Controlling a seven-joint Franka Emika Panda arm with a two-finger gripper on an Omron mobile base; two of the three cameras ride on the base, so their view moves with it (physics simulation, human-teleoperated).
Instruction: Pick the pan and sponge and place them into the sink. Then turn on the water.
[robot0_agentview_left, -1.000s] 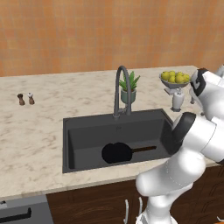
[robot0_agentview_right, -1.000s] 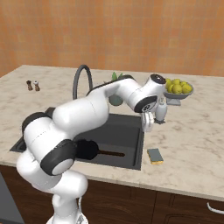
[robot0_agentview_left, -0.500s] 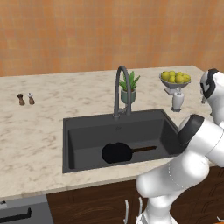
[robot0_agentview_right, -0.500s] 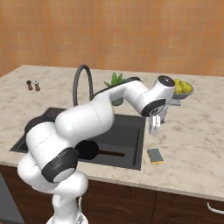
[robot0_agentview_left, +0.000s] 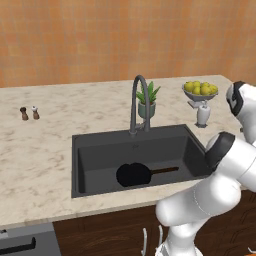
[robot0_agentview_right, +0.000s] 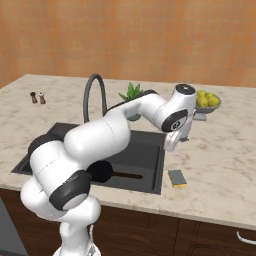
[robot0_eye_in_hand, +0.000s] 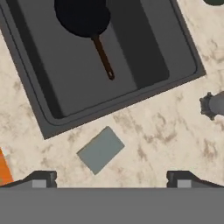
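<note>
Pan (robot0_eye_in_hand: 82, 16) in the sink (robot0_eye_in_hand: 144, 48), sponge (robot0_eye_in_hand: 100, 149) on the counter (robot0_eye_in_hand: 162, 131) just beside.

The flat round black frying pan (robot0_agentview_left: 134, 174) lies inside the dark grey rectangular sink (robot0_agentview_left: 90, 150). The small yellow rectangular sponge (robot0_agentview_right: 177, 178) rests scouring-side up on the surface just beside the basin.

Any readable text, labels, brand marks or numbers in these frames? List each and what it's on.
None: no readable text, label, brand or number in any view.
The pan, sponge, sink, faucet, fruit bowl, potted plant and the two shakers all have plain, unmarked surfaces.
</note>
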